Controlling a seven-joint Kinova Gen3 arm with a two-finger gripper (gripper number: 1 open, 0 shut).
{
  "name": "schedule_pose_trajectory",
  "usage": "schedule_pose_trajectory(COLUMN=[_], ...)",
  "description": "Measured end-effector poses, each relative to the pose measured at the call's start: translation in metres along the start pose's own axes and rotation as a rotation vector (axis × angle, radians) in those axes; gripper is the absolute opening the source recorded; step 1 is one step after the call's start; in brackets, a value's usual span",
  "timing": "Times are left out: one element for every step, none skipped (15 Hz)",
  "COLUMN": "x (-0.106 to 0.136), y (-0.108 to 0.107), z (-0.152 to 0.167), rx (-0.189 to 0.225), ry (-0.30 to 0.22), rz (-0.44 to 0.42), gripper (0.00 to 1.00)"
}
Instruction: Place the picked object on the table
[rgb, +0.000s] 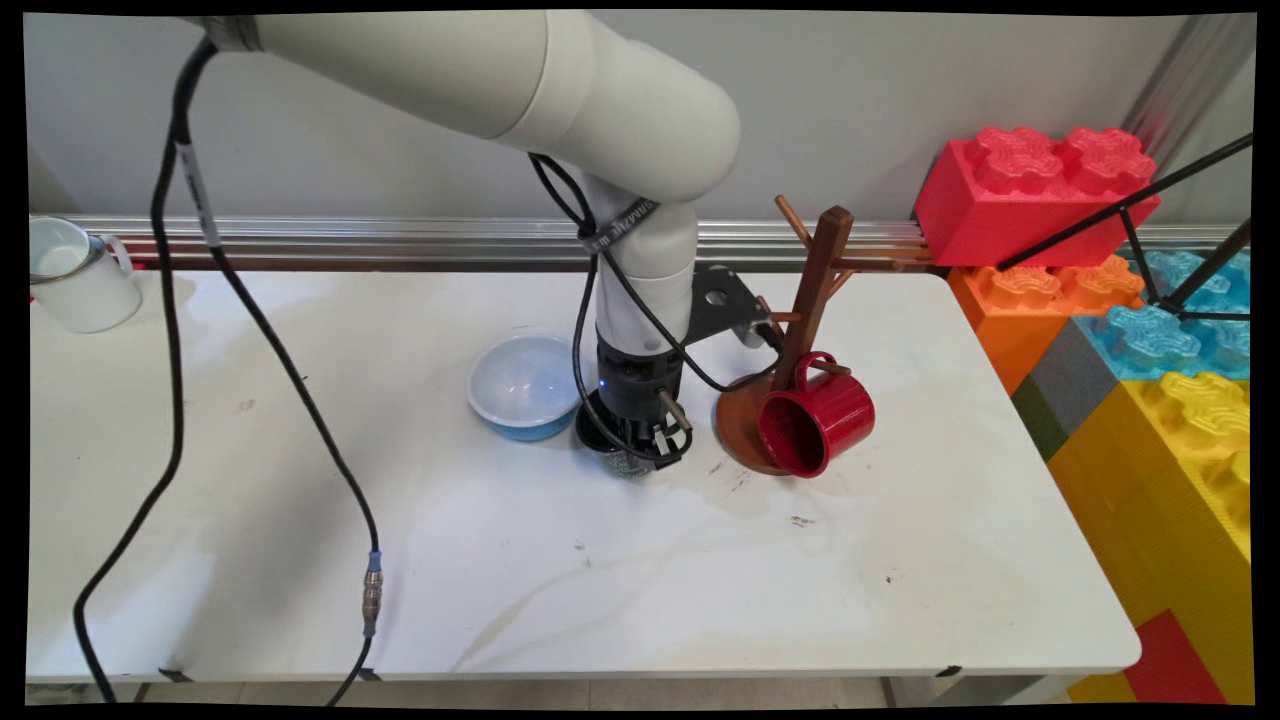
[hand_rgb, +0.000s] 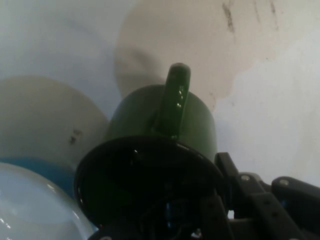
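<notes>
A white enamel mug (rgb: 75, 275) is seen at the far left edge of the surface (rgb: 560, 570), well apart from everything else. Near the middle, a light blue bowl (rgb: 525, 385) is set upright, and just beside it on its right a dark green mug (hand_rgb: 165, 130) is found standing, its handle (hand_rgb: 174, 100) turned up in the hand view. The gripper (rgb: 640, 455) is lowered straight onto this mug, with its black linkage at the rim; the fingers are pinching the rim. To the right, a brown wooden mug tree (rgb: 805, 300) is placed on its round base, and a red mug (rgb: 815, 420) is seen hanging by its handle from a peg of the tree, its mouth turned toward the near edge. Large coloured building blocks (rgb: 1100, 300) are stacked beyond the right end of the surface.
</notes>
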Motion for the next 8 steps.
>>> schedule_pose_trajectory(x=[0.0007, 0.0011, 0.0015, 0.0018, 0.0020, 0.0021, 0.0021, 0.0020], y=[-0.0003, -0.0005, -0.0006, -0.0009, -0.0011, -0.0015, -0.0018, -0.0023], z=[0.0011, 0.0021, 0.0031, 0.0040, 0.0049, 0.0059, 0.0069, 0.0079], rx=[-0.001, -0.001, -0.002, -0.002, -0.003, -0.003, -0.004, -0.004], ry=[-0.002, -0.003, -0.005, -0.006, -0.007, -0.008, -0.008, -0.008], rz=[-0.003, -0.005, -0.007, -0.009, -0.011, -0.014, -0.016, -0.018], gripper=[0.00, 0.00, 0.00, 0.00, 0.00, 0.00, 0.00, 1.00])
